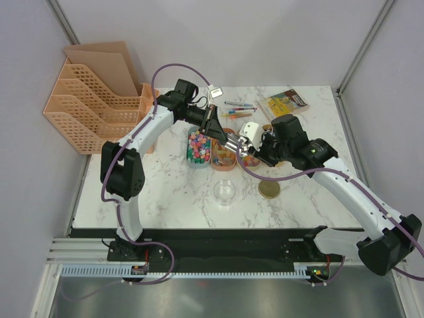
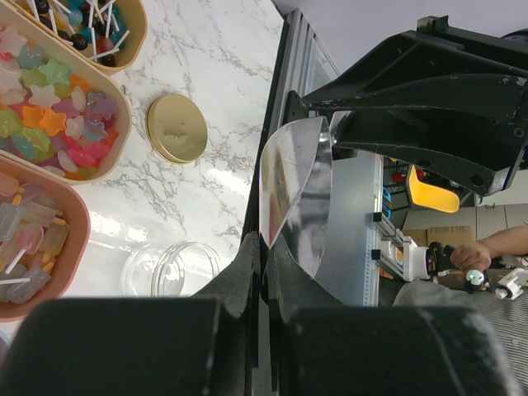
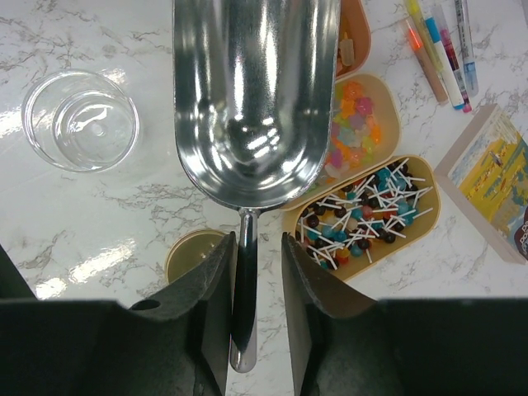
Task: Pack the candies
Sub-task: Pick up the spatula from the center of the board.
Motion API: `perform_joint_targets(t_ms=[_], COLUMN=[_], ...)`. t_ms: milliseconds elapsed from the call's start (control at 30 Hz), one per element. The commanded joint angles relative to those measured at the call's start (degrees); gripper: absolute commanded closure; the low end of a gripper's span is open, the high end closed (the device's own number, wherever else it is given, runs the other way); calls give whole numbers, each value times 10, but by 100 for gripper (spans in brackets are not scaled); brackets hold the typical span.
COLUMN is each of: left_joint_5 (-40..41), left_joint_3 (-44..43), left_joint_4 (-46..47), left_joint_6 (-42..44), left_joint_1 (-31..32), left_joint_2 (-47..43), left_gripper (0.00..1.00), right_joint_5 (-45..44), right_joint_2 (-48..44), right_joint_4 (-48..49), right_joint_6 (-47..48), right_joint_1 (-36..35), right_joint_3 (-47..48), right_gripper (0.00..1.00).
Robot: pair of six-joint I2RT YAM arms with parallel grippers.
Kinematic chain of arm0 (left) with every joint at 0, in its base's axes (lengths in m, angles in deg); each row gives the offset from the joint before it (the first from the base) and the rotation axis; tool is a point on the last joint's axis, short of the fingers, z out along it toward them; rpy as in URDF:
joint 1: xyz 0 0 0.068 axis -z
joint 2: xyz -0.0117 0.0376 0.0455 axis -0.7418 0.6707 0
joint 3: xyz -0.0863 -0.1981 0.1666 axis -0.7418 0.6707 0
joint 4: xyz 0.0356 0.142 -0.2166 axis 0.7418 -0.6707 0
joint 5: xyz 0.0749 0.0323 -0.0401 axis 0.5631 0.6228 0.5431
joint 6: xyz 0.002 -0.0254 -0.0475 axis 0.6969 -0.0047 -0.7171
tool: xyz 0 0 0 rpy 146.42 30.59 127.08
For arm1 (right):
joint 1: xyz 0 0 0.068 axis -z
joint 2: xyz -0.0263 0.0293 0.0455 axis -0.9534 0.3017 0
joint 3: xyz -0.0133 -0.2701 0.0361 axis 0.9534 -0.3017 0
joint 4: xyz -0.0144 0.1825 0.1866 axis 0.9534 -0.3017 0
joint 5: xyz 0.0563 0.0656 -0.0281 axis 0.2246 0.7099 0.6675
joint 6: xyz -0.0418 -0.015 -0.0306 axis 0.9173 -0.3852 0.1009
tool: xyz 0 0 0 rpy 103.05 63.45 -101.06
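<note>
Candies lie in four trays, among them white-stick lollipops, bright star sweets and pale wrapped sweets. In the top view the trays sit mid-table under both grippers. My right gripper is part open at the handle of an empty metal scoop, held above the table by the trays. My left gripper is shut on the edge of the same scoop, held up over the trays. The right gripper is just to its right.
An empty glass jar and a flat gold lid stand in front of the trays. Coloured pens and a book lie behind them. Orange file baskets stand at the back left.
</note>
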Motion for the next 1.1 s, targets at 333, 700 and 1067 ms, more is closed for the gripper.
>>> perform_joint_targets(t_ms=[333,700,1067], left_joint_5=[-13,-9,461], left_joint_3=[-11,-14,-39], left_joint_4=[-2,-4,14], left_joint_6=[21,23,61], left_joint_1=[4,6,14], left_joint_2=[-1,3,5], left_gripper=[98,98,71], right_joint_5=[-8,2,20], right_joint_2=[-9,-9,-56], right_joint_4=[28,26,12], right_joint_6=[-6,-4,-96], right_joint_1=[1,1,21], right_joint_3=[6,7,-52], right_gripper=[56,72,100])
